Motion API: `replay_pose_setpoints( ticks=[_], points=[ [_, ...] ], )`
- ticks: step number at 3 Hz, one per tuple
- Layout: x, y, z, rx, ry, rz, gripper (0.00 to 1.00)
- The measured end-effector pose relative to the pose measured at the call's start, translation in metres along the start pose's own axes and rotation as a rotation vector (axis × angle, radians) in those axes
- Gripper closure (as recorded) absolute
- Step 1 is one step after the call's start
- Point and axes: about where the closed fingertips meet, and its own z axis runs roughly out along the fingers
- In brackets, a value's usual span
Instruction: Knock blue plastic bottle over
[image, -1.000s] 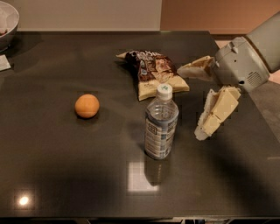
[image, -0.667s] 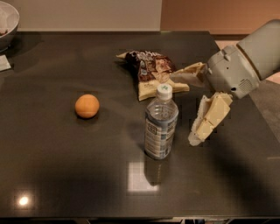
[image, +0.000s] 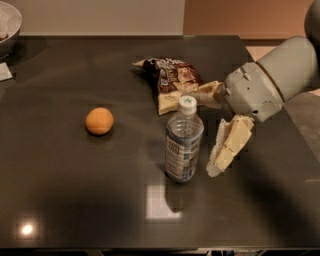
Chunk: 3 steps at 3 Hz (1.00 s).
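Blue plastic bottle (image: 184, 145): one, clear and cylindrical, white screw cap, striped label, upright near the middle of the dark glossy surface (image: 75, 190). Just right of it, one hand (image: 207, 131), pale blocky fingers spread wide, holding nothing. One round matte orange ball (image: 99, 121) well left; one crinkled brown snack bag (image: 172, 80) behind.

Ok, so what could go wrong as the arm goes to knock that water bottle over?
The end effector sits close beside the upright blue plastic bottle, fingers open. A push low on the bottle might slide it across the table instead of tipping it. One finger lies by the snack bag, so a sweep could drag that along. Tipped leftward, the bottle may roll toward the orange ball.
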Motion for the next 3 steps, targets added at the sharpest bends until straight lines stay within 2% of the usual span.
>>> replay_pose_setpoints(
  ticks=[1, 3],
  points=[
    [-0.003, 0.003, 0.007, -0.023, -0.022, -0.001, 0.18],
    [-0.013, 0.004, 0.006, -0.028, -0.043, 0.009, 0.64]
  ],
)
